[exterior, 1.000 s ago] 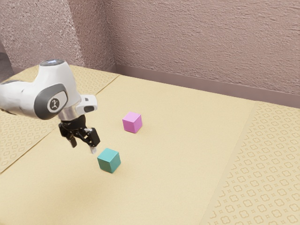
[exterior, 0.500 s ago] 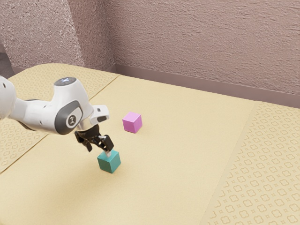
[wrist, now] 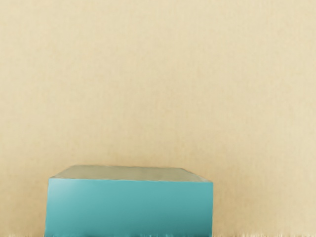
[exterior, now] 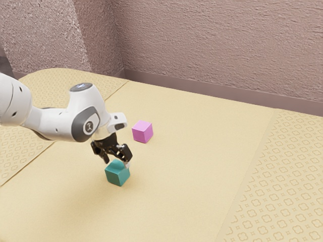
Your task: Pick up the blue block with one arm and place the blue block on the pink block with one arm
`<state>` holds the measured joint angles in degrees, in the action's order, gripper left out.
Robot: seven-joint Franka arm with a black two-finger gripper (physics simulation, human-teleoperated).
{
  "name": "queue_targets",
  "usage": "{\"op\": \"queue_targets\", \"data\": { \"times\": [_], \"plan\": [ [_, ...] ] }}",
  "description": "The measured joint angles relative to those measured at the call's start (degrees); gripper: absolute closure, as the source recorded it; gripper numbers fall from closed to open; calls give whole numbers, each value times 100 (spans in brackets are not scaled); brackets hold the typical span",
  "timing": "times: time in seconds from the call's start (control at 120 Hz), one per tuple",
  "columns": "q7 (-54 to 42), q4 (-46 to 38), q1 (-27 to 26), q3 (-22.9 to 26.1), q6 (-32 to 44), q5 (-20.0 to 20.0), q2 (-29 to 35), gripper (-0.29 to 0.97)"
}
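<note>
The blue block [exterior: 117, 174], teal in colour, rests on the tan table in the exterior view. My gripper [exterior: 120, 162] hangs just above its top face, fingers apart and open, touching nothing. The pink block [exterior: 142, 131] stands further back and to the exterior view's right of the gripper, apart from the blue one. In the wrist view the blue block [wrist: 129, 205] looms large and close directly under my hand.
The tan table [exterior: 202, 166] has patterned mats along its sides [exterior: 272, 186]. A textured pinkish wall [exterior: 212, 45] runs behind the table.
My arm has swung toward the exterior view's right and come over the blue block. The blocks have not moved.
</note>
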<state>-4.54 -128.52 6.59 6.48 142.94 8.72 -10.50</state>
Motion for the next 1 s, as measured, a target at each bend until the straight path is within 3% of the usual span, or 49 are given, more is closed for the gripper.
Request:
{"op": "queue_targets", "data": {
  "times": [0.85,1.0],
  "plan": [
    [29,336,1,-59,-185,-181,-638,0],
    [36,382,0,-59,-231,-212,-662,10]
  ]
}}
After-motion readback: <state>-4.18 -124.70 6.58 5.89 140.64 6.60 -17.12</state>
